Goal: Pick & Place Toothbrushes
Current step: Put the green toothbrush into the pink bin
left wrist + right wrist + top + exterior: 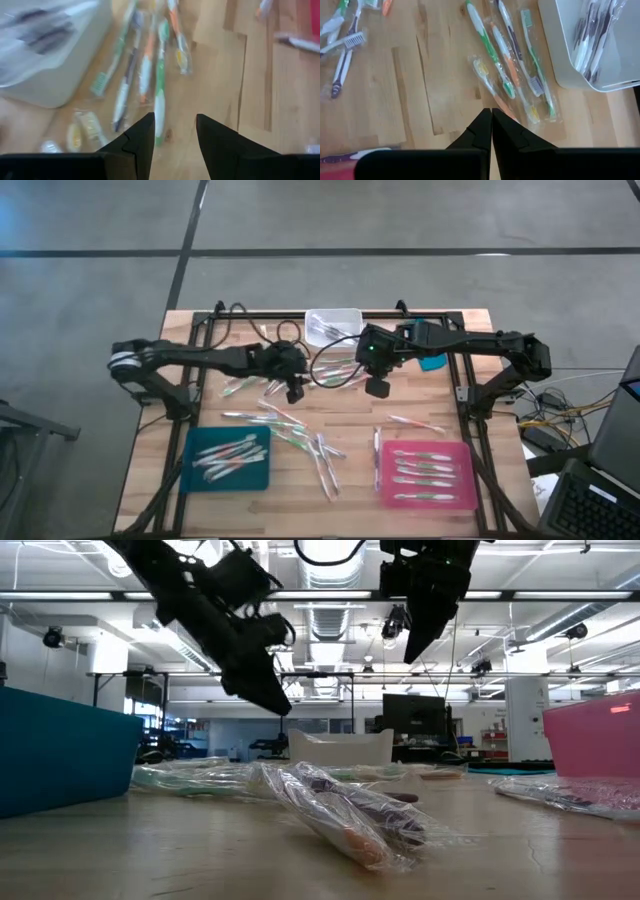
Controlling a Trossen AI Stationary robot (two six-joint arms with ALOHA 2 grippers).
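table [350, 480]: pale matt wood planks | toothbrushes [492, 47]: glossy clear plastic wrap | bin [600, 45]: smooth white plastic

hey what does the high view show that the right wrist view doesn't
Only the high view: the teal tray and the whole pink tray, each holding toothbrushes, and the left hand, open above the table.
Only the right wrist view: the right hand up close, fingers shut and empty, and the wrappers on the toothbrushes ahead of it.
Both: the white bin with brushes inside, and loose toothbrushes on the wooden table.
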